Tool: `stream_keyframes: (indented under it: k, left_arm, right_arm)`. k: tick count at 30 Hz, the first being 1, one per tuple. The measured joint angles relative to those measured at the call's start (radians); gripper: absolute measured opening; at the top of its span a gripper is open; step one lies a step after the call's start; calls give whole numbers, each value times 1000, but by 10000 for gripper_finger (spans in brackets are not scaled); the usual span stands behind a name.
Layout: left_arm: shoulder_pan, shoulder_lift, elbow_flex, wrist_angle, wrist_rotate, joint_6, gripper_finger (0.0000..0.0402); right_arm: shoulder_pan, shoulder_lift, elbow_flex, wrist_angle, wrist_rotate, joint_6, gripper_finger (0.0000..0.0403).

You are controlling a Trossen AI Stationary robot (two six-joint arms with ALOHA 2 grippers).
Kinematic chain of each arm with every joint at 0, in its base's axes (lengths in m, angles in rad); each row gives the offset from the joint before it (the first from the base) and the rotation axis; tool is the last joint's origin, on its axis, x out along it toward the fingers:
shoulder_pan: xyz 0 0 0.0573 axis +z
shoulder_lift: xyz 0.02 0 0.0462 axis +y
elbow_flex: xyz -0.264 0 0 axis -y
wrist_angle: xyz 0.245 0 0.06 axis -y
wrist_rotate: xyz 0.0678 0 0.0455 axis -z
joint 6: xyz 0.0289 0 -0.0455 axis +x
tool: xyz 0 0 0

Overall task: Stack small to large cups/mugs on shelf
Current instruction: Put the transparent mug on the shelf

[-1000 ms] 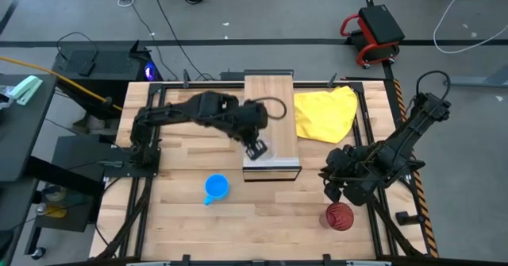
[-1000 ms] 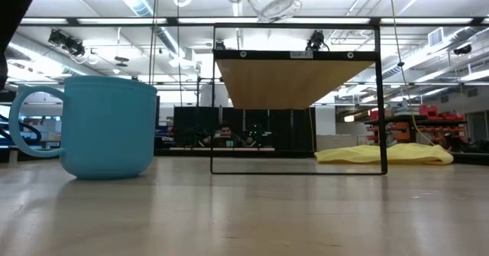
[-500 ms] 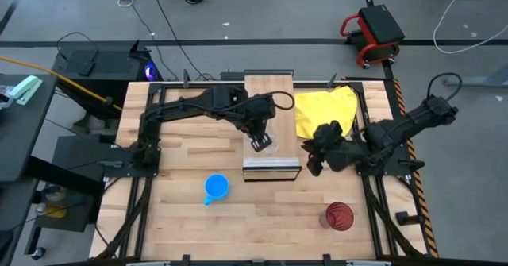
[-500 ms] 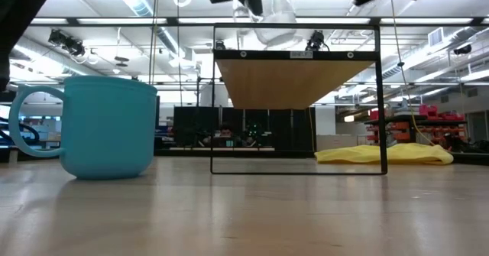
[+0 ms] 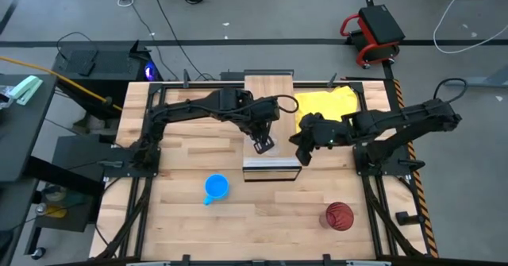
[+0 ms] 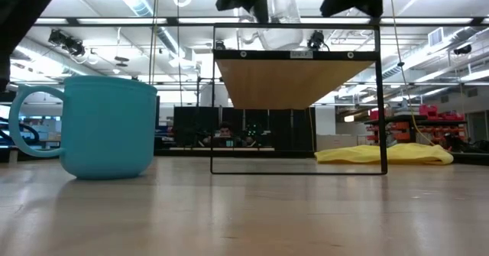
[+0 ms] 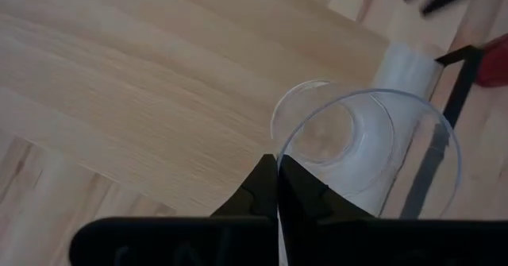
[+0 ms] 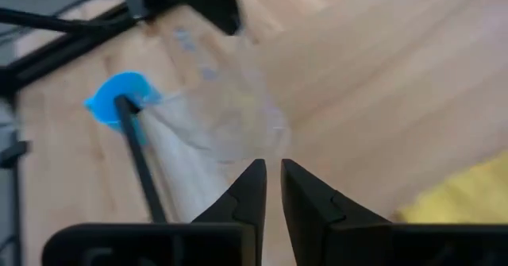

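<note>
High view: you look straight down from well above, taking in the whole table, both arms and the surrounding floor; the shelf lies just past centre toward 12 o'clock.

Low view: you look level across the tabletop from its surface, facing the room; the blue mug looms close at 9 o'clock, and the shelf is seen from beneath.

Left wrist view: you look steeply down, very near, past the left gripper onto the shelf board and glass cup.

Right wrist view: you look obliquely down past the right gripper. Both wrist views share the shelf board; the mug recurs at 10 o'clock.
</note>
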Motion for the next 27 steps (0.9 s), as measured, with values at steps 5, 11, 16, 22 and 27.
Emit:
stream_keyframes:
  k: [5,11,16,22,27]
  left_arm:
    - [-1,8,1,4,0,2,8]
    - [-4,23,0,14,10,16,6]
    - [-6,30,1,33,11,21,11]
    - [-6,38,0,32,11,27,30]
    - [-6,43,0,36,12,42,20]
  right_arm:
    - [-11,1,-94,112,-20,17,41]
    - [-23,2,-199,237,-54,53,41]
    - [-24,2,-244,288,-53,78,41]
    - [-24,2,-246,294,-53,78,41]
    - [-24,2,-246,294,-53,78,41]
